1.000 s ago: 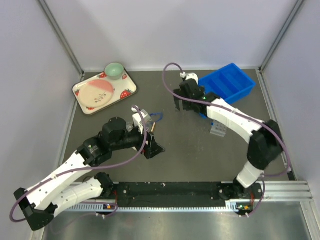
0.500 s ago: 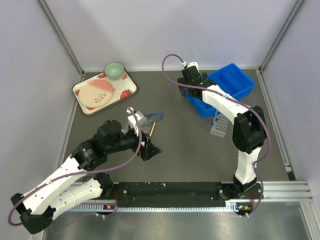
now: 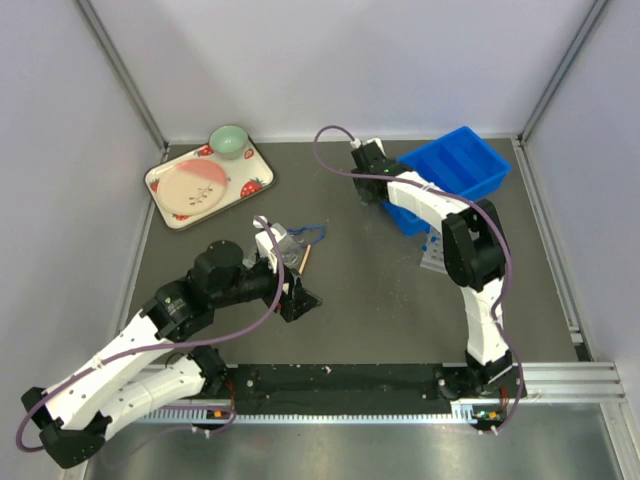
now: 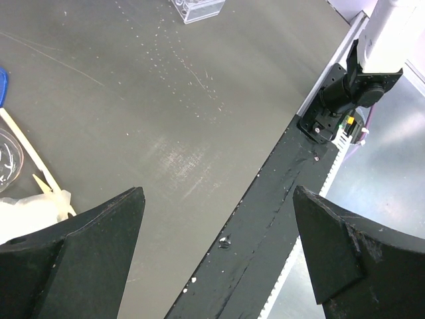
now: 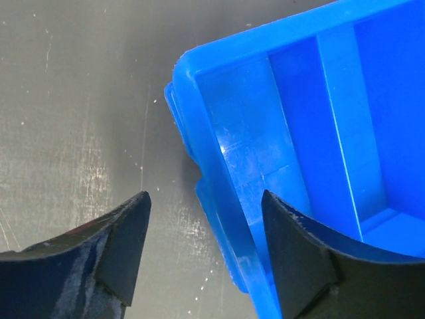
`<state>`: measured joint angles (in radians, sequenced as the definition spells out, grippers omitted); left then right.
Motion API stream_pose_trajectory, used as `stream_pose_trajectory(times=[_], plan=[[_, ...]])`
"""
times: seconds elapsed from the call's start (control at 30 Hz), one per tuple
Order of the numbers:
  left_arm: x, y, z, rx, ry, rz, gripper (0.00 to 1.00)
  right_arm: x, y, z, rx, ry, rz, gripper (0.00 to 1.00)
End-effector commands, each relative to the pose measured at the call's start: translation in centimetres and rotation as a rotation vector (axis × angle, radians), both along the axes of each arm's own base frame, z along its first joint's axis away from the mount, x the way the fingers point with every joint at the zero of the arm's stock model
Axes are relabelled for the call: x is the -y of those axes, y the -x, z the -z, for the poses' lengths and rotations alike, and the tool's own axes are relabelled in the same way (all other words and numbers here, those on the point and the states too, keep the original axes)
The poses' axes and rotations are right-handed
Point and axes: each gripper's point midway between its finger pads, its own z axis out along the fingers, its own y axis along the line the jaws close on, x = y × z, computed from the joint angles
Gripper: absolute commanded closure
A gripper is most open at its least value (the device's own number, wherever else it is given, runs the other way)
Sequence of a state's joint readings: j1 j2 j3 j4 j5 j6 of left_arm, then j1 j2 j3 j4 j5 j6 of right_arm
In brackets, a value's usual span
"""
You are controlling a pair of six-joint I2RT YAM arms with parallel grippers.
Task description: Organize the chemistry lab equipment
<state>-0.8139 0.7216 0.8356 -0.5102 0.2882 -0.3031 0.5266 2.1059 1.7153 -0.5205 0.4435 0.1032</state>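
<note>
Across the top view, dark bench (image 3: 370,300). Upper right, blue bin (image 3: 460,170); upper left, patterned tray (image 3: 205,185). At the bin's left corner, right gripper (image 5: 206,249), fingers apart. Centre-left, left gripper (image 4: 219,252), spread wide above bench. Just below the bin, clear rack (image 3: 437,255).

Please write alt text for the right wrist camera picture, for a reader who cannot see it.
The right gripper, open and empty, hovers above the corner of a blue bin with dividers; the compartments in view hold nothing. The bin rests on a dark grey table with small white specks.
</note>
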Motion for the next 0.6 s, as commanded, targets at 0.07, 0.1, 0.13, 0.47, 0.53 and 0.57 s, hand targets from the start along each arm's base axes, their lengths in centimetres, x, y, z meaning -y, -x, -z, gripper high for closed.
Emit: stream_pose_trajectory(times=[0.07,0.1,0.13,0.47,0.53,0.57], plan=[[-0.2,-0.1,-0.4,0.029,0.007,-0.008,0.01,-0.5,-2.0,-2.0,0.062,-0.041,0.009,0.44],[-0.2,-0.1,-0.4,0.026,0.005,-0.008,0.01,-0.6,-2.0,-1.8,0.061,-0.039,0.006,0.46],[-0.2,-0.2,-0.4,0.027,0.006,-0.01,0.01,-0.6,-2.1,-1.7,0.059,-0.038,0.006,0.5],[-0.3,-0.2,-0.3,0.023,0.006,-0.017,0.01,-1.5,-2.9,-1.4,0.054,-0.048,-0.022,0.77],[-0.3,-0.2,-0.3,0.022,0.006,-0.019,0.01,-1.9,-3.0,-1.1,0.048,-0.062,-0.029,0.84],[-0.4,-0.2,-0.3,0.02,0.003,-0.021,0.01,-2.1,-3.1,-1.3,0.051,-0.077,-0.029,0.87]])
